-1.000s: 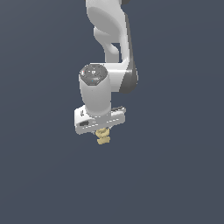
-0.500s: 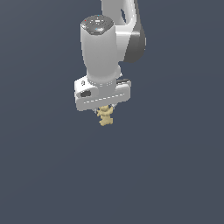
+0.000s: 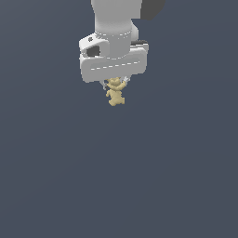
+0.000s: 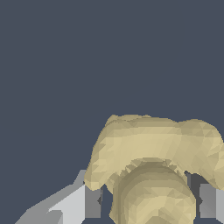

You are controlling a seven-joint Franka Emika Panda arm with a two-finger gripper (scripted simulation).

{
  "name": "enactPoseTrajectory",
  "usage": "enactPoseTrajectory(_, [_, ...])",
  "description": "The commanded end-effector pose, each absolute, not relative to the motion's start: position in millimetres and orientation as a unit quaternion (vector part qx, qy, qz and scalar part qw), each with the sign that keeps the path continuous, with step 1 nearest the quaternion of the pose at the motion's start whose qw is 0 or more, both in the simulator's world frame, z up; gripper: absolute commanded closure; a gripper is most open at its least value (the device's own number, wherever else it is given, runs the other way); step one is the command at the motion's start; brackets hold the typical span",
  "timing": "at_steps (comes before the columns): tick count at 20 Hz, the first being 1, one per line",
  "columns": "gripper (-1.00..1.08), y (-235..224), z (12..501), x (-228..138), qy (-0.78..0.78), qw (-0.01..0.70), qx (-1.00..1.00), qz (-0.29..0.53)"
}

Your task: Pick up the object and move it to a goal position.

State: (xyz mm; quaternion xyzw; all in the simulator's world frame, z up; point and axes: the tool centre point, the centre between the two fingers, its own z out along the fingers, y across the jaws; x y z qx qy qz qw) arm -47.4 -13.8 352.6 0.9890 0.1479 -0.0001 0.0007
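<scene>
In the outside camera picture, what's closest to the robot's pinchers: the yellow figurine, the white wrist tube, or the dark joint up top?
1. Yellow figurine: pinched in the gripper, hanging just below it.
2. White wrist tube: straight above the gripper.
3. Dark joint: farthest, at the top edge, toward the exterior view's right.

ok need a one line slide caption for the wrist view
Wrist view: the tan-yellow knobbly figurine fills the lower frame, pinched between the claw fingers above a plain dark grey background.
</scene>
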Motion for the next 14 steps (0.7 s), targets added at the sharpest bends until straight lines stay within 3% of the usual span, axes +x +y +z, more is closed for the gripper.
enactPoseTrajectory(1, [1.08,-9.3,380.1,-61.3,0.148,0.001,0.989,0.0])
enactPoseTrajectory(14, [1.08,8.3,489.4,-110.7,0.148,0.0,0.989,0.0])
